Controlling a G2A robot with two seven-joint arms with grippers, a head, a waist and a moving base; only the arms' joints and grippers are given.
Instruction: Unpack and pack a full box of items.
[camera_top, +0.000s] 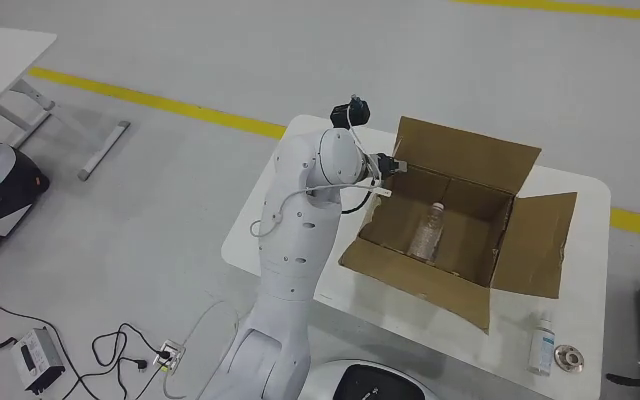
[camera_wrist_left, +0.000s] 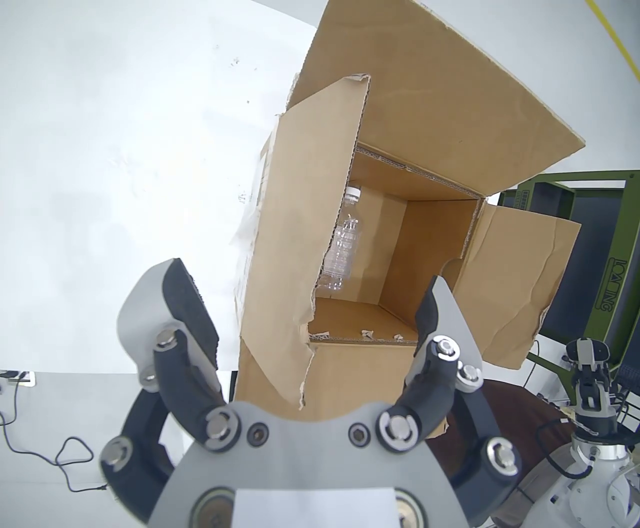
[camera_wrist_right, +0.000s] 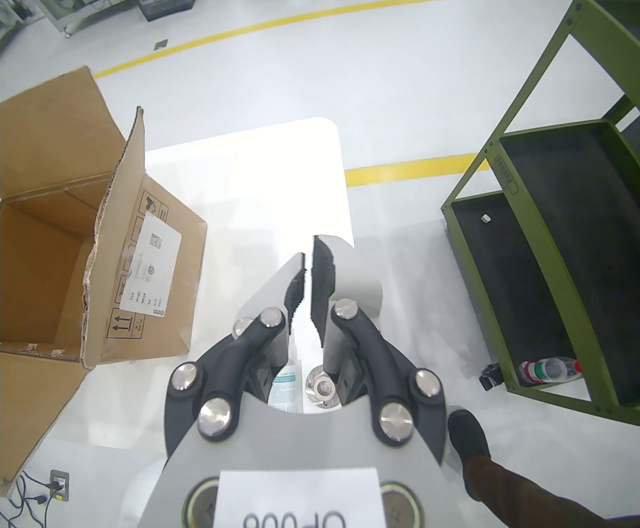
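Cardboard box (camera_top: 470, 155) stands open on the white table (camera_top: 592, 262), flaps spread, with a clear plastic bottle (camera_top: 427, 230) inside it. The left gripper (camera_wrist_left: 306, 280) hangs at the box's near wall, fingers wide apart. They seem to sit either side of a torn flap, though contact is unclear. The right gripper (camera_wrist_right: 309, 257) hovers empty, fingers nearly closed, above a small labelled bottle (camera_wrist_right: 285, 382) and a metal disc (camera_wrist_right: 322, 387) — both on the table beside the box.
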